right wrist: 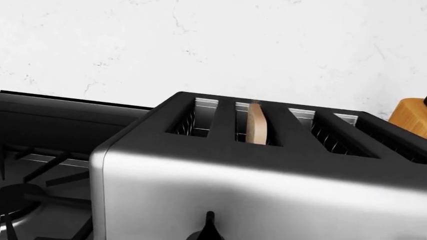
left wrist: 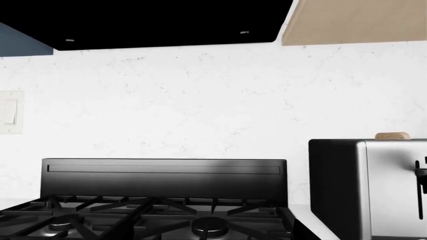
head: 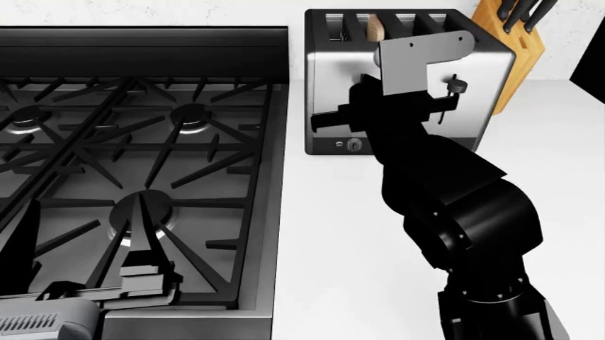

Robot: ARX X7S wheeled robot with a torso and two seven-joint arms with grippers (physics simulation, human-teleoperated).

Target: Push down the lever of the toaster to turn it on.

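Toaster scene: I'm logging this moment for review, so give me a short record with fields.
toaster: steel, four slots, on the counter right of the stove
bread slice: upright in the second slot from the stove side
lever: visible on the front
right arm: reaching over the toaster front
right gripper: in front of the toaster, by the lever
knife block: behind the toaster, on its right
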